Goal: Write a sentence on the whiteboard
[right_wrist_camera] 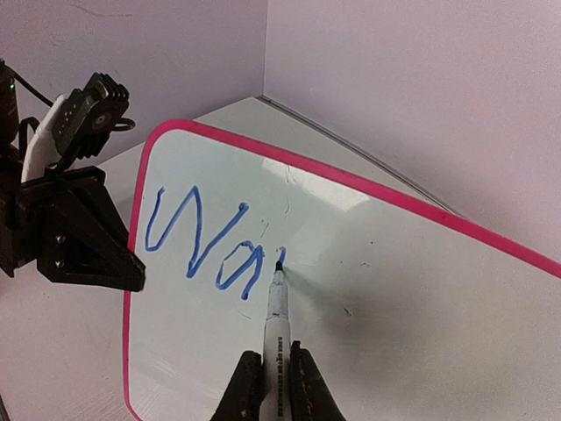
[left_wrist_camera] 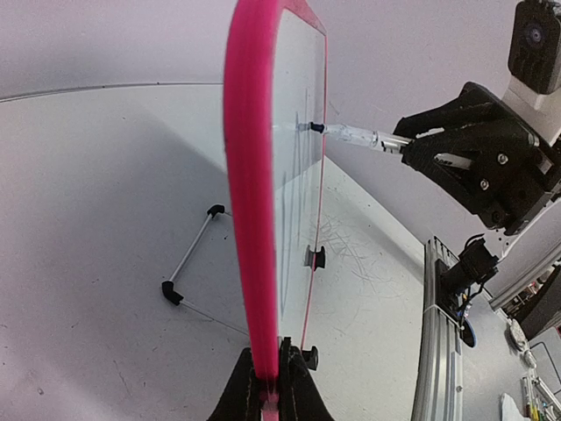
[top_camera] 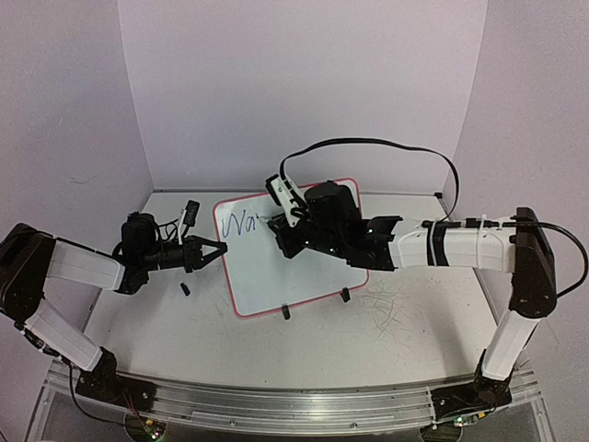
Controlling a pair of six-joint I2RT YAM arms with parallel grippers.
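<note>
The whiteboard (top_camera: 276, 267) with its pink frame stands tilted on a wire stand mid-table. My left gripper (top_camera: 219, 249) is shut on its left edge, the pink frame (left_wrist_camera: 254, 219) clamped between the fingers. My right gripper (right_wrist_camera: 275, 386) is shut on a white marker (right_wrist_camera: 275, 316) whose tip touches the board. The sentence (right_wrist_camera: 210, 241) reads a blue capital W, an "a" and a short new stroke. It also shows in the top view (top_camera: 247, 224).
A small dark cap-like piece (top_camera: 185, 289) lies on the tabletop below the left gripper. Grey scribbles (top_camera: 391, 308) mark the tabletop right of the board. The stand's black feet (top_camera: 286, 312) sit in front. Walls close off the back and sides.
</note>
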